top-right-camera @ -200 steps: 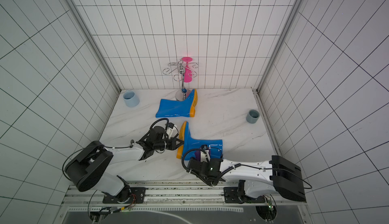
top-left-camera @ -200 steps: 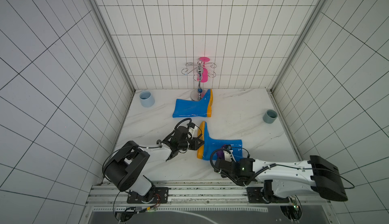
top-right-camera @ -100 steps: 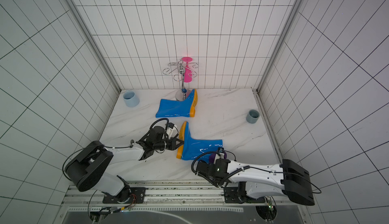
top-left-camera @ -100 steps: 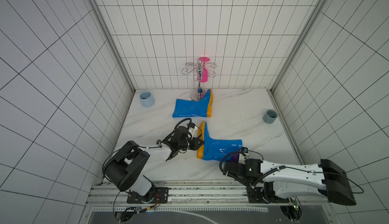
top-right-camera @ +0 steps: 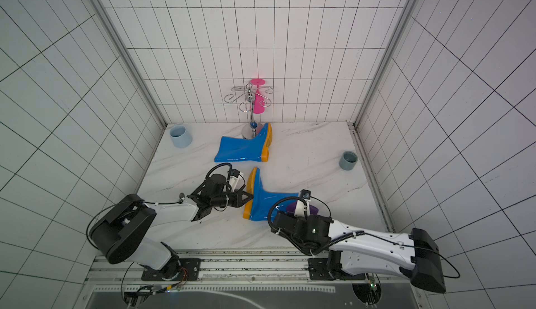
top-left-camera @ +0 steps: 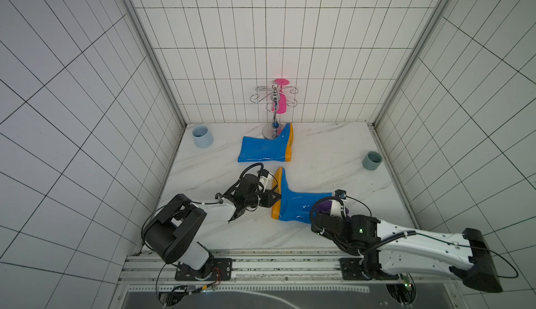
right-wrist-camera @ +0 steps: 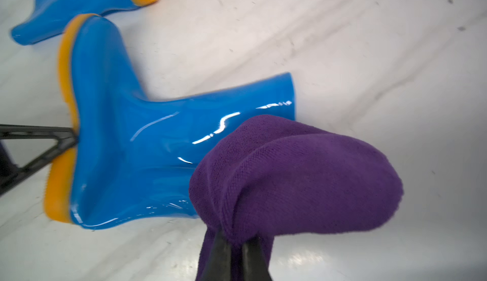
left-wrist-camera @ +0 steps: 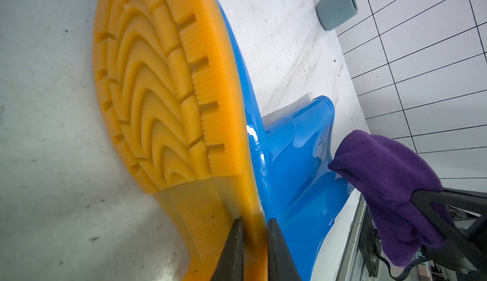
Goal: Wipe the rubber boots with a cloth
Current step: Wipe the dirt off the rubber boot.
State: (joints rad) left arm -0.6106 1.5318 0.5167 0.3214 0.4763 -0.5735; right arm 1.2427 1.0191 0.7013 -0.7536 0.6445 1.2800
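Nearest the base rail: right gripper, jaws pinched tight on a bunched fold of the purple cloth. The cloth bulges out past the fingertips in a rounded wad. It sits at the open end of the near boot, over the shaft's top rim. Cannot tell if fabric is pressing the rubber or just clear of it.

Near boot lies on its side on the marble tabletop, glossy blue, shaft pointing to the robot's right, toe pointing toward the back wall. Its orange sole faces the left arm, tread ridges plain in the left wrist view.

Left gripper is clamped on the sole's edge near the heel, one finger on the tread side, one on the blue upper.

Farther back, far boot, also on its side, apart from the near one. Shaft points to the robot's left, sole to the right, toe up against the base of a chrome stand.

A pink goblet hangs upside down from the stand's hooks.

Pale-blue cup in the back left corner. Grey-blue cup by the right wall.
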